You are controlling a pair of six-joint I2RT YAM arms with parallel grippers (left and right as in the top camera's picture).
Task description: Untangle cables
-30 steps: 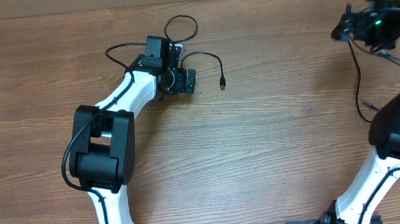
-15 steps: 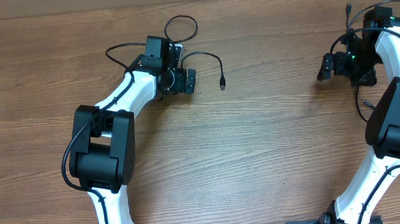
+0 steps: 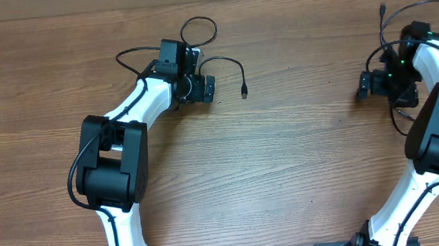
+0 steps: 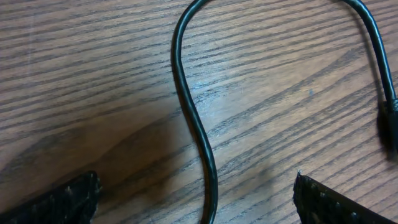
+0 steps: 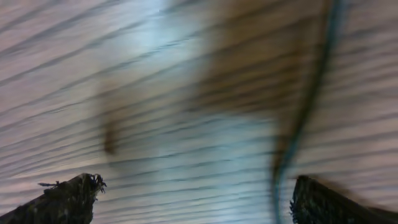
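Far left, seen from overhead: bare wooden desk (image 3: 31, 90), with the left arm (image 3: 126, 118) stretched toward one o'clock.

At the arm's end, left tool (image 3: 208, 87) low over the wood and pointing toward three o'clock. Jaws spread wide, pinching nothing.

Around it, left cables (image 3: 197, 19) of thin black cord:
- a small loop at the tool's twelve o'clock
- a strand curving out at nine o'clock beside the arm
- an arc running toward three o'clock and ending in a small plug (image 3: 244, 92), flat on the desk and apart from the fingers

Through the left wrist camera: both fingertips (image 4: 68, 199) at the bottom corners, well apart. Between them a single cord (image 4: 193, 118) snaking over the wood grain, touching neither tip. At the three o'clock edge, a second strand bending down to a dark plug end.

Toward two o'clock on the desk: right tool (image 3: 363, 87) pointing toward nine o'clock. Jaws spread as well, with nothing seen between them.

Just beside that wrist, right cable (image 3: 384, 26), thin and black, rising to a plug tip at twelve o'clock. Possibly draped over the arm; hard to judge from above.

Right wrist camera heavily blurred: a dark strand (image 5: 311, 93) running down the frame close to the right-hand fingertip. Contact impossible to tell.
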